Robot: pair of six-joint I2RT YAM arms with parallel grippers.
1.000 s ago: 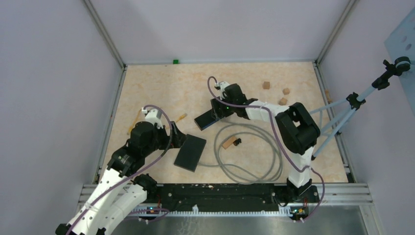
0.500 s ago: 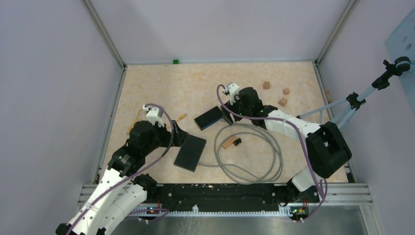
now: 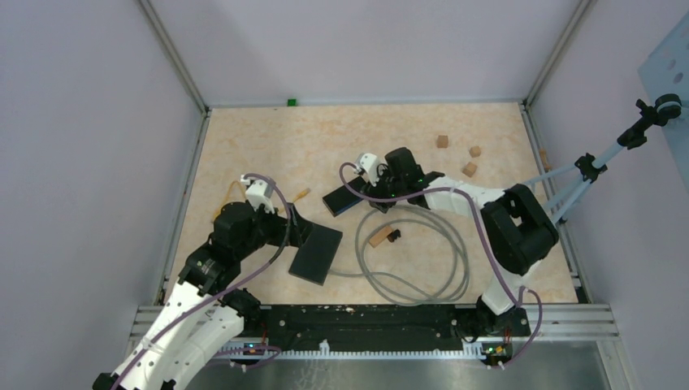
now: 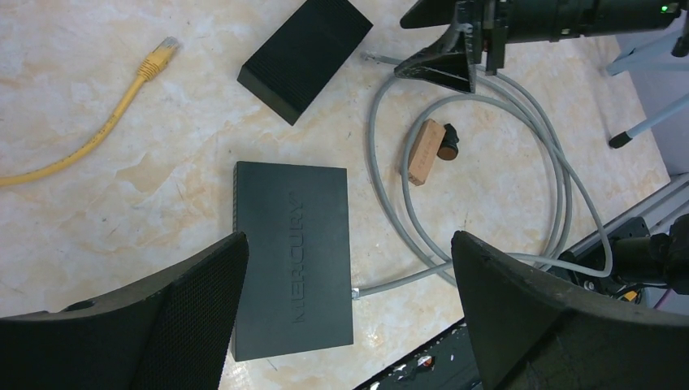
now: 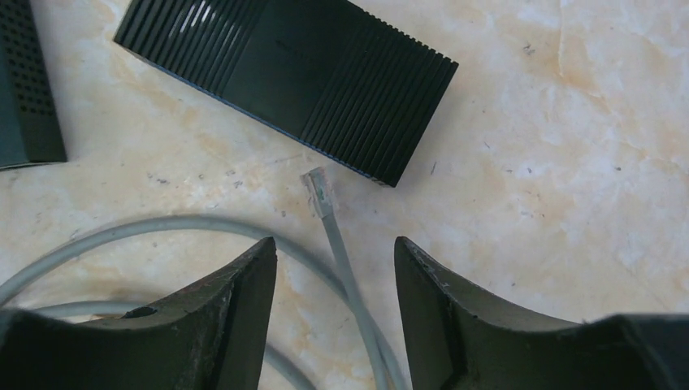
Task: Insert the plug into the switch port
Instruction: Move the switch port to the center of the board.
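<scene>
Plug (image 5: 318, 188) just ahead of right tool (image 5: 334, 244) (jaws apart, untouched)

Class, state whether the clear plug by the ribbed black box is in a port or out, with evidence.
Out: the plug lies bare on the table, apart from the ribbed black box.

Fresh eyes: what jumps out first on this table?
Most striking is the grey cable coiled right of centre, its clear plug lying loose just ahead of the right gripper's open fingers, beside a ribbed black box. The black switch lies flat under the wide-open left gripper.
</scene>
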